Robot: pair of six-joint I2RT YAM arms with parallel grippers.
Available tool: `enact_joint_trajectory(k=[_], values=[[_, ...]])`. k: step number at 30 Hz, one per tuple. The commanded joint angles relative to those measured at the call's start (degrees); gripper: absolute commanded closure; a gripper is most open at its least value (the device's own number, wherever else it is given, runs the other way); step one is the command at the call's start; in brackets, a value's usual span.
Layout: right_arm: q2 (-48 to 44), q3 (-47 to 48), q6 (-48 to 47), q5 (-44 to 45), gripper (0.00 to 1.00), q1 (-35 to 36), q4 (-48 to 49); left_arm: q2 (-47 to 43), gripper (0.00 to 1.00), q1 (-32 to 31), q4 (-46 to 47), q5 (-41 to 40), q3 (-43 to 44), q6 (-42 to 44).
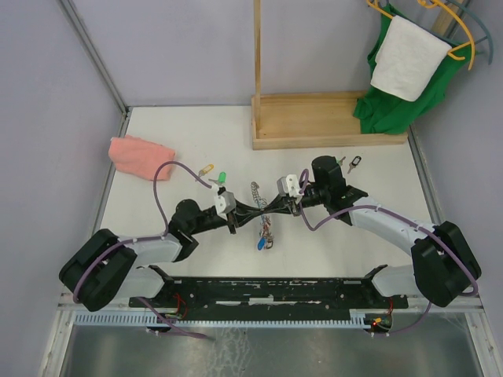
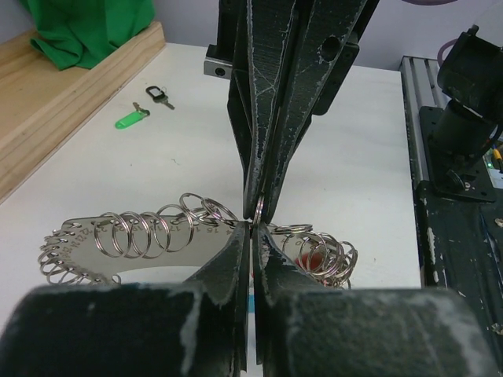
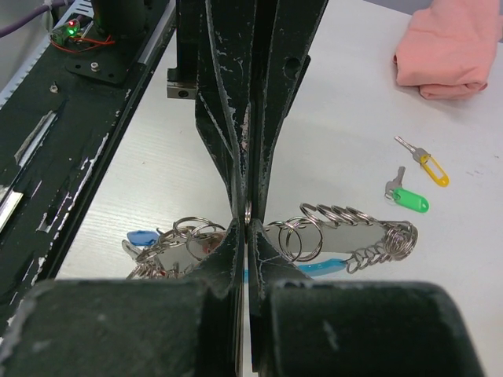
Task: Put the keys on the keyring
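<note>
**Status.** My left hand point(image 2: 251, 236) is closed, its fingertips pressed together on the large silvery metal keyring point(image 2: 157, 253), a loop strung with many small rings. My right hand point(image 3: 247, 228) is closed at the same spot from the opposite side. The two hands meet tip to tip over one small split ring point(image 2: 258, 208). The keyring sits mid-bench between my arms. I cannot tell whether it rests on the white bench point(image 2: 338, 133) or hangs just above it.

**Hazards.**
1. Both hands hold one point. If they pull unevenly, the split ring probably slips from one grip and the keyring swings or drops.
2. Smooth metal gives narrow fingertips little purchase. A twist to open the split ring may make it pop out.
3. No hand is free. The yellow-headed silver key point(image 3: 431, 168) and green-headed silver key point(image 3: 410, 200) lie near the folded pink cloth point(image 3: 452, 51) on my left. A green-tagged key point(image 2: 131, 118) and a small dark key point(image 2: 160, 97) lie on my right. All are well apart from the keyring. To fetch one, one hand must release, and the keyring may then tip in the other hand.
4. The rings are crowded, so a key may snag a neighbouring ring.
</note>
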Motion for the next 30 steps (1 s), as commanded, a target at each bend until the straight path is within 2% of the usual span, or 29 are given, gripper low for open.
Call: enact_joint_trajectory(k=[1,8,15,22,30], values=[[-0.9,3.1,-1.2,-3.2,0.97,0.3,1.1,-0.5,0.97,0.1,-1.2,2.3,3.3,1.1],[-3.2,4.0,-7.8,3.1,0.8,0.3,-10.1,-7.7,0.97,0.0,-30.8,-1.8,10.2,9.3],[-4.8,5.3,-9.8,8.6,0.64,0.4,-15.2,-10.9,0.97,-0.6,-52.0,-7.8,19.1,16.0],[-3.1,7.7,-9.9,8.2,0.62,0.3,-15.9,-8.3,0.97,-5.3,-69.8,-15.8,29.9,22.0],[-0.5,6.9,-7.1,6.3,0.65,0.3,-9.7,-7.8,0.97,-8.7,-75.9,-19.0,35.3,24.0]])
